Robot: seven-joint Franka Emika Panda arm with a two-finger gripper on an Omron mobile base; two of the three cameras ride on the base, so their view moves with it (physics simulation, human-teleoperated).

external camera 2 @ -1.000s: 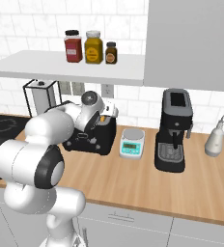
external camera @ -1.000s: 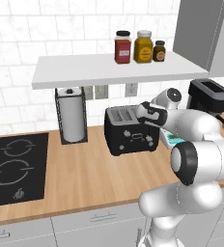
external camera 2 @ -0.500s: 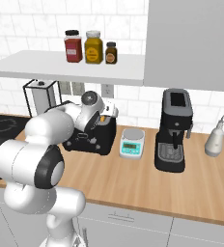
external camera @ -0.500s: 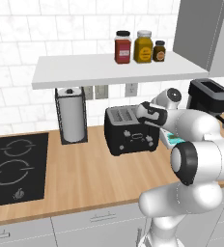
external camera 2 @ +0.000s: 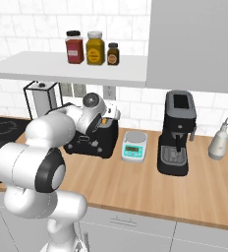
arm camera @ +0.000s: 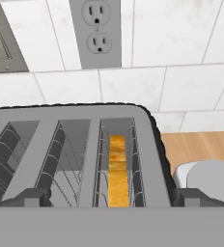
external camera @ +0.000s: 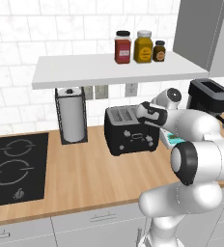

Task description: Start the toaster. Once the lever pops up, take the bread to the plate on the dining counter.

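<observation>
In the left base view, the pincer [external camera: 144,112] hung over the right end of the black boxy four-slot toaster [external camera: 128,132], which stood on the light-wood worktop [external camera: 85,169] directly below it; a white paper-towel roll in a dark wire holder [external camera: 72,115] stood well off to the pincer's left, a black stovetop [external camera: 15,164] lay farther left still, and three jars [external camera: 139,47] sat on the white wall shelf [external camera: 109,68] above it. In the right base view, the pincer [external camera 2: 111,116] sat at the toaster's [external camera 2: 94,140] right upper edge, with a small white kitchen scale [external camera 2: 135,146] just to its right on the worktop [external camera 2: 150,184] and a tall black coffee machine [external camera 2: 177,132] farther right. In the hand view, the two dark fingertips [arm camera: 34,197] stood wide apart at either side with nothing between them, holding nothing; the golden-brown toast slice [arm camera: 117,171] stood upright in the toaster's [arm camera: 65,154] slot straight ahead, nearer the right fingertip, and a grey wall outlet [arm camera: 95,29] was set in the white tiles beyond.
</observation>
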